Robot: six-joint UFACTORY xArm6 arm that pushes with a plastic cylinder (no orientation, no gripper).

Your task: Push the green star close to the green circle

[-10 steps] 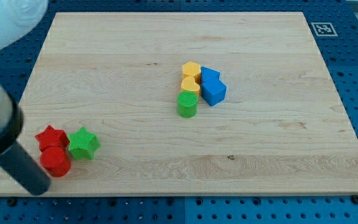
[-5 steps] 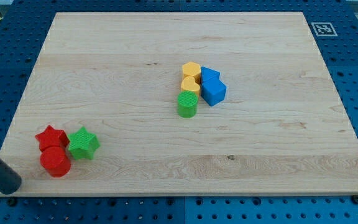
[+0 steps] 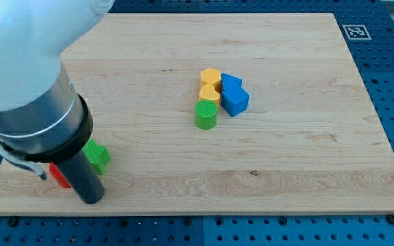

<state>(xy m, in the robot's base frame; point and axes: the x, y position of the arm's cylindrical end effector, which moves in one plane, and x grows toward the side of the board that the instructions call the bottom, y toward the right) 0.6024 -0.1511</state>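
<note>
Camera view, taken from over the board, has the green star (image 3: 99, 156) sitting near the bottom-left corner of the wooden board (image 3: 306, 157), and only its right-hand part shows, because the arm's big pale body and dark collar cover the rest. From what shows I can't say which way its points face, and a star has no real long axis to speak of anyway. My tip (image 3: 90, 199) is down close to the bottom edge, just below the star and a touch to the view's left of it; whether the rod is touching the star higher up I cannot tell, since the rod hides that side. There is no claw on this arm to spread or close, only the plain rod. A sliver of a red block (image 3: 59, 177) peeks out just to the left of the rod; its shape is hidden. The green circle (image 3: 206, 114) stands upright near the middle of the board, well apart from the star, up and to the view's right. So the push, I'd judge, has to run from the star's lower-left side toward the upper right. Touching the circle on its top side is a yellow block (image 3: 211, 85), with another yellow one beyond it, with two blue blocks (image 3: 234, 95) just beside them on the right.
</note>
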